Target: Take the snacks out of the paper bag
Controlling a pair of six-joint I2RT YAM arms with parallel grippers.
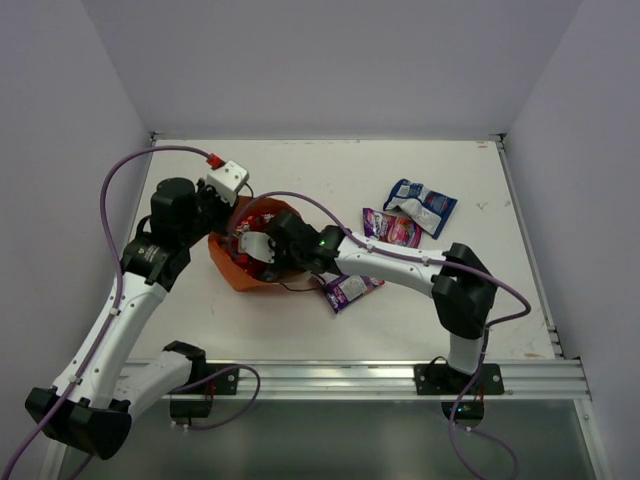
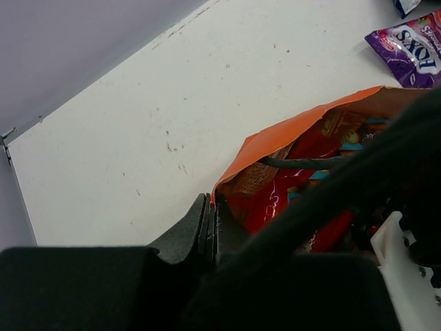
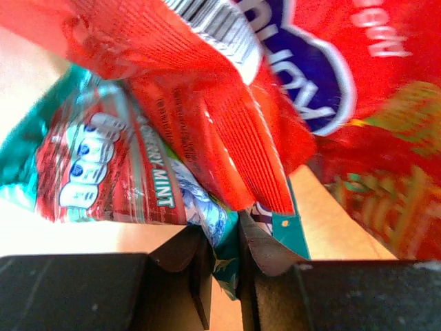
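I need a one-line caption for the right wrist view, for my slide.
Inside the paper bag, the right gripper pinches a green mint packet's corner beneath red packets.

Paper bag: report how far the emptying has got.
Done: a blue-and-white packet and two purple packets lie on the table. In hand: left end effector pinches the rim of the paper bag; right end effector, inside, grips the mint packet. Remaining: red packets inside.
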